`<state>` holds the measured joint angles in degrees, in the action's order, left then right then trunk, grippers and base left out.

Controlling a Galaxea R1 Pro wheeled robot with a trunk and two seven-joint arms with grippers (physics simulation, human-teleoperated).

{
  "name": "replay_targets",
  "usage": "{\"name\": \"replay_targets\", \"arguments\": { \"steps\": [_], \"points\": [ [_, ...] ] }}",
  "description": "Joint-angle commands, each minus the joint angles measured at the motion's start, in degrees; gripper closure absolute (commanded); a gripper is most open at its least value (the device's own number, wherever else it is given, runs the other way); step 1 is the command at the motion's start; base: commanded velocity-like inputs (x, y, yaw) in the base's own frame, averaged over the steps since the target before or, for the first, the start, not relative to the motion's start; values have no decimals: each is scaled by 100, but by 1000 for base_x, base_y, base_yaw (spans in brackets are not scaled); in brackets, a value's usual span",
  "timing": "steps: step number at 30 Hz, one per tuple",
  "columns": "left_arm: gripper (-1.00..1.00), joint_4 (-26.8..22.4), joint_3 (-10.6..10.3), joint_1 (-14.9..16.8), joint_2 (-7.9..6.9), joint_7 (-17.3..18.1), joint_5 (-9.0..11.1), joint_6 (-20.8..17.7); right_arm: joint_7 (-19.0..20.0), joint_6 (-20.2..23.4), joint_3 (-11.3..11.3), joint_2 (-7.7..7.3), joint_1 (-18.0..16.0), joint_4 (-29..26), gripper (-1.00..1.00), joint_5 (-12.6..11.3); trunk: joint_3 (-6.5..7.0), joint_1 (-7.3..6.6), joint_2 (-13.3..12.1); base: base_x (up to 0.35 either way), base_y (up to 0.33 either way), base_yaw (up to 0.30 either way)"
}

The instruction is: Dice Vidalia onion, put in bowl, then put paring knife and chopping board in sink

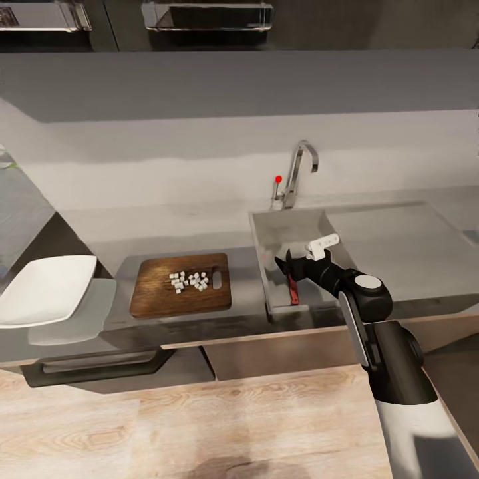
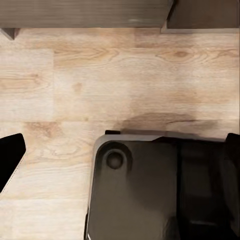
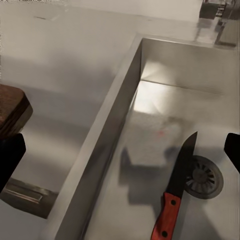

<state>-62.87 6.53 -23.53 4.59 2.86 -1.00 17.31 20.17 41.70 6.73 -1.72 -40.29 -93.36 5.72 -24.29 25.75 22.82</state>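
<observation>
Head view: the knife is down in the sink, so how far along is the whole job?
Done: the onion is diced; the paring knife lies in the sink beside the drain. In hand: the right end effector hangs open over the basin, holding nothing. Left: the diced onion sits on the chopping board, not in the bowl; then the board goes into the sink.

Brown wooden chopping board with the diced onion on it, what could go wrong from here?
The white onion dice lie loose on the brown wooden chopping board, not in the white squarish bowl; tilting the board could spill them. The red-handled knife lies in the grey sink, so a dropped board might strike it.
</observation>
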Motion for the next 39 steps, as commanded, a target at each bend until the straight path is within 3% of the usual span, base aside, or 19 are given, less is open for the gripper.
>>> {"name": "replay_targets", "arguments": {
  "steps": [1,7,10,16,20,24,28,30,34,39],
  "points": [
    [-100,-166,17,-84,7,30,-8,-140,42,22,4,-3,-5,-7,-100,61,1,4,9,0,0,0],
    [-100,-568,15,-212,-25,45,-16,-612,41,23,4,-3,-5,-7,-100,61,55,4,9,0,0,0],
    [-100,-966,14,-272,-98,54,-13,-1294,40,28,4,-3,-5,0,-100,64,82,4,9,0,0,0],
    [-100,-749,13,-291,-116,56,-6,-1503,40,39,4,-3,-5,2,-100,66,136,4,9,0,0,0],
    [-100,-603,23,-286,-139,63,0,-1477,40,40,4,-3,-5,4,-100,67,172,4,9,0,0,0],
    [-100,-200,40,-284,-281,97,26,-1359,40,40,4,-3,-5,10,-100,69,209,4,9,0,0,0],
    [-100,317,48,-279,-286,144,35,-782,-20,40,4,3,-5,20,-100,70,245,4,9,0,14,0],
    [-100,543,51,-276,-278,328,31,-504,-68,40,8,5,-5,26,-100,70,263,4,9,0,169,0],
    [-100,654,72,-275,-288,666,30,-328,-98,40,11,12,-5,35,-100,70,299,4,9,0,257,50],
    [-100,676,76,-275,-292,720,30,-309,-108,40,11,73,-5,47,-100,65,344,4,9,0,283,110]
  ]
}}
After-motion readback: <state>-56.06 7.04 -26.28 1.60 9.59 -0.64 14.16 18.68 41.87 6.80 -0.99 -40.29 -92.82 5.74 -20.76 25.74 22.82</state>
